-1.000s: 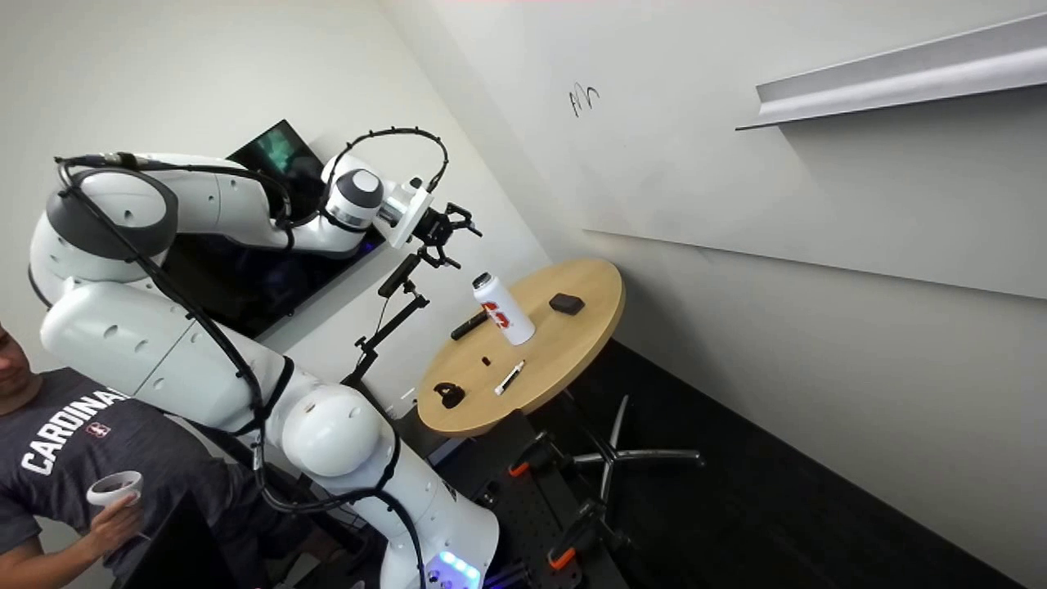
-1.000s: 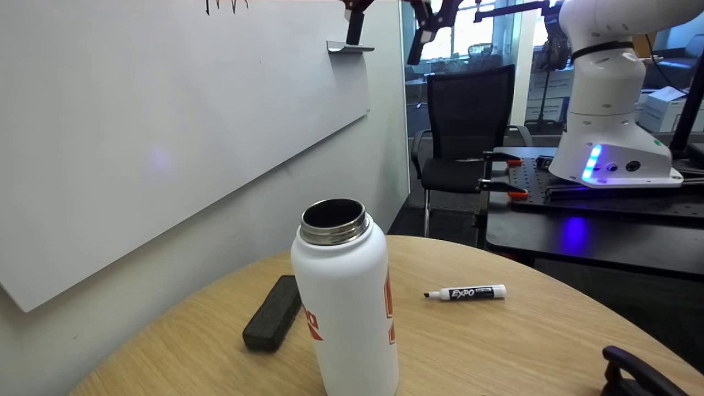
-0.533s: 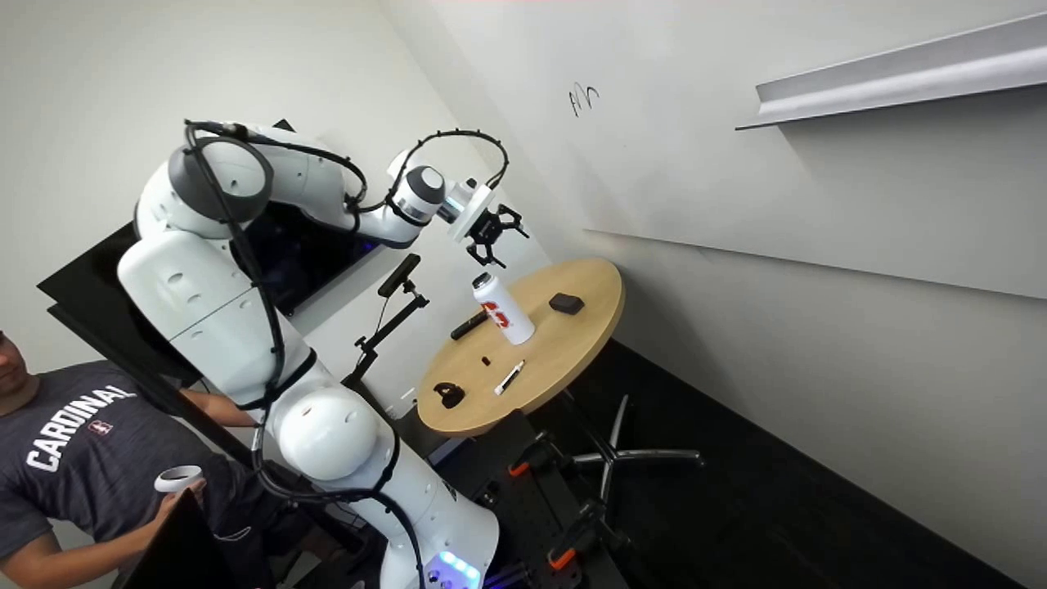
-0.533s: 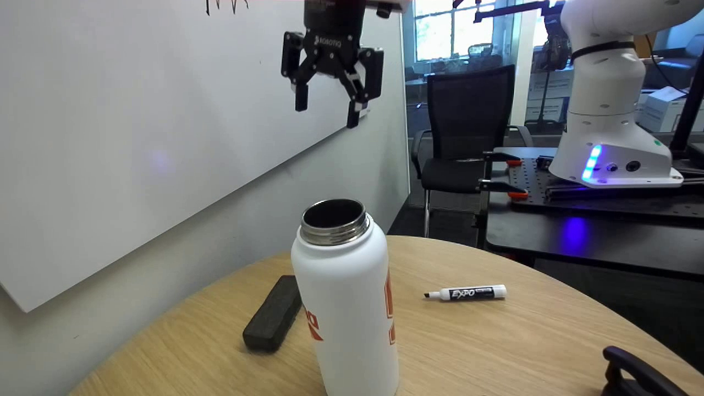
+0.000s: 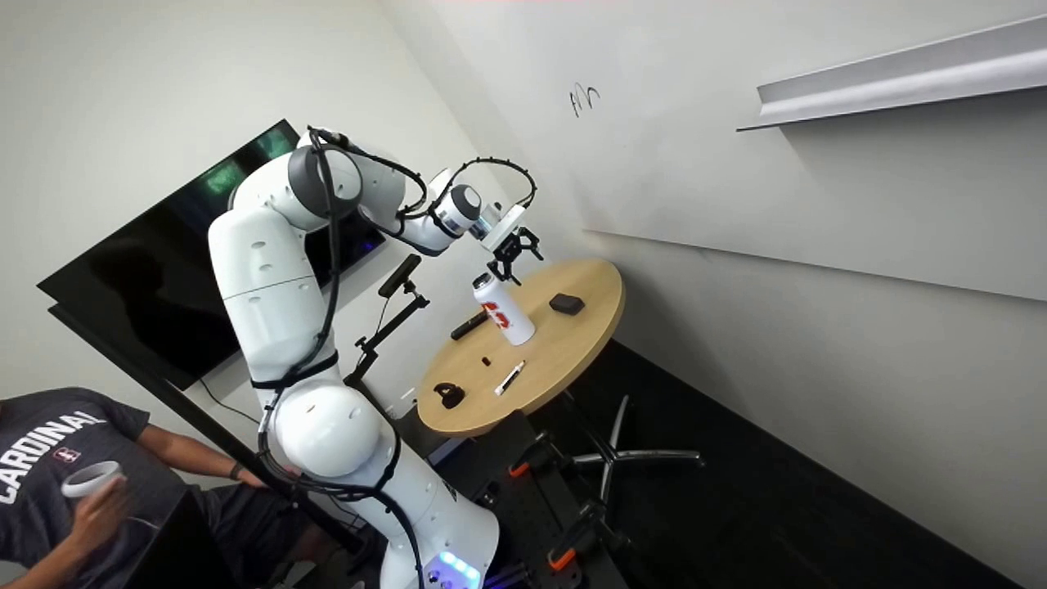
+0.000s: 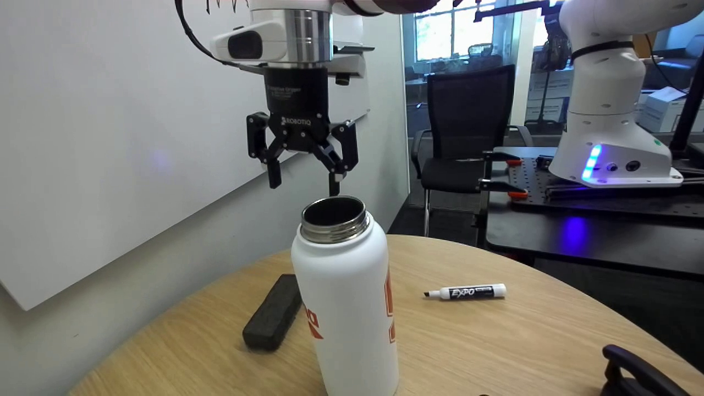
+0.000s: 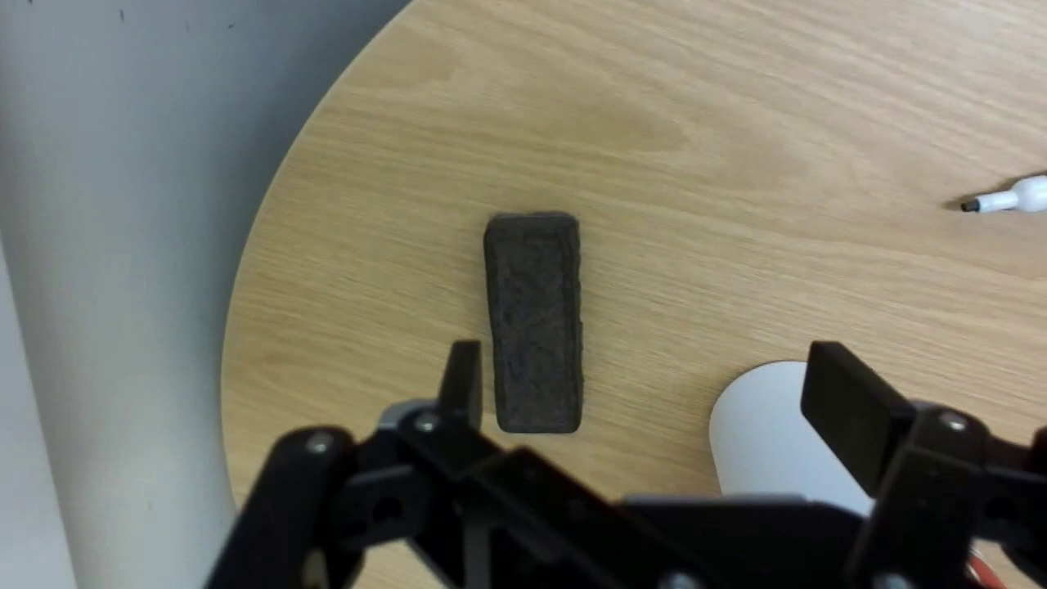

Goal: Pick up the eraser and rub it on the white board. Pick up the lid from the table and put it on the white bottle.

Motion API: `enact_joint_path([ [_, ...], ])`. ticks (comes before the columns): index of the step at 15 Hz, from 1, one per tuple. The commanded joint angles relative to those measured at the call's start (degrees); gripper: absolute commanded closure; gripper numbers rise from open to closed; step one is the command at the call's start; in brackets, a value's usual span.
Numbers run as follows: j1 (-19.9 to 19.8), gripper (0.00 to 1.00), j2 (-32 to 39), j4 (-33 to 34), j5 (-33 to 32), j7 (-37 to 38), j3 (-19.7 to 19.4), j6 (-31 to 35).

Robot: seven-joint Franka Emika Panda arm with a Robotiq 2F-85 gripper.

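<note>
Eraser (image 7: 536, 327), marker (image 6: 467, 292) well apart; white bottle (image 6: 349, 297) perhaps crowding gripper (image 6: 304, 181).

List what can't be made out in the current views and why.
White bottle, in an exterior view: inside dark, base cut off by the bottom edge.
White bottle, in the wrist view: partly hidden by the gripper.
Black handled lid, in an exterior view: bottom edge cuts it.
Tiny dark piece, in an exterior view: too small to identify.
Marker, in the wrist view: cut off by the right edge.
</note>
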Motion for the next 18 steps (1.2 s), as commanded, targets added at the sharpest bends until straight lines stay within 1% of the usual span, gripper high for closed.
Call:
enact_joint_path([
  [1, 0.3, 0.0, 0.3, 0.3, 0.2, -0.1, -0.2, -0.2],
  [5, 0.1, 0.0, 0.3, 0.3, 0.2, -0.1, -0.3, -0.2],
  [8, 0.7, 0.0, 3.8, 1.7, -1.2, 0.1, -1.1, 1.5],
  [11, 1.9, 0.0, 7.6, 2.9, -2.2, 1.0, -1.8, 4.4],
  [15, 3.1, 0.0, 12.7, 4.9, -4.0, 1.1, -3.6, 10.8],
  [18, 3.4, 0.0, 16.0, 7.5, -4.6, 1.0, -5.1, 12.6],
])
